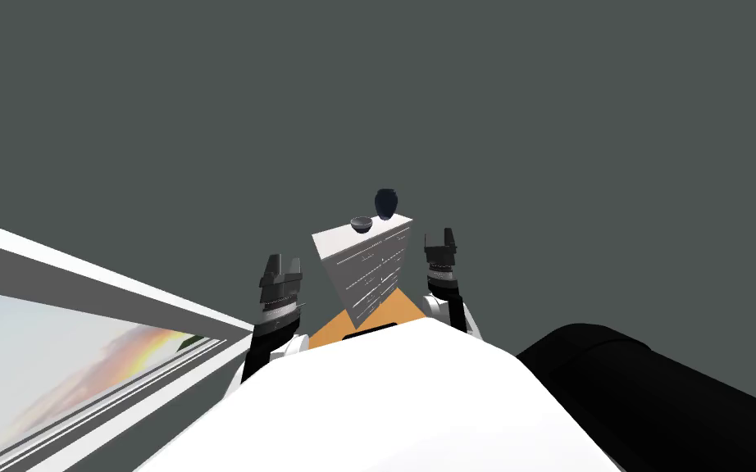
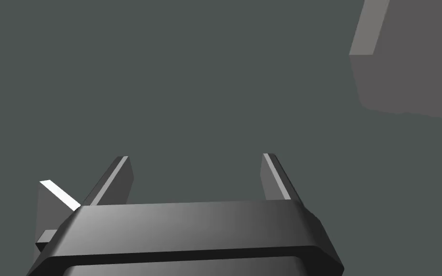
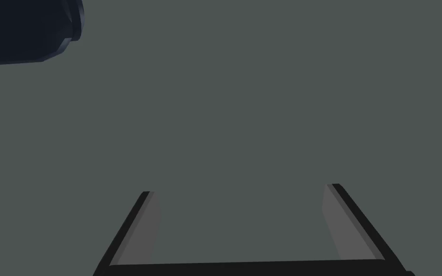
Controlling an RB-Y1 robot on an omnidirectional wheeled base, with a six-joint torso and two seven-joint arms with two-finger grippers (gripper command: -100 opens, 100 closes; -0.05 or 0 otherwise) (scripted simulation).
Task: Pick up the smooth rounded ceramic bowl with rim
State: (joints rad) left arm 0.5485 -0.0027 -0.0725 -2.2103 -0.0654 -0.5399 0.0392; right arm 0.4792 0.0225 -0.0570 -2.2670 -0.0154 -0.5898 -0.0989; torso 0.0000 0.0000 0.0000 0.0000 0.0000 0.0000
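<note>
Both arms are up in front of me, flanking the dresser, neither committed. Left tool: blades parallel and spread wide, nothing between them. Right tool: same, wide apart and empty. My read is that this is a pre-reach pose.

Dresser sits dead ahead between the tools. It's a white box with flat faces, rows of drawers with thin handles, standing on an orange floor patch.

Bowl is on the dresser top near the front edge, upright, open side up. It's small, dark grey, round, with a smooth curved wall and a plain rim. Probably a rim pinch from above, since the wall is too curved for thin blades.

Vase stands just behind and right of the bowl, dark navy, bulbous. That's a knock risk, so I'd go in with the left.

Behind is a plain grey-green wall.
</note>
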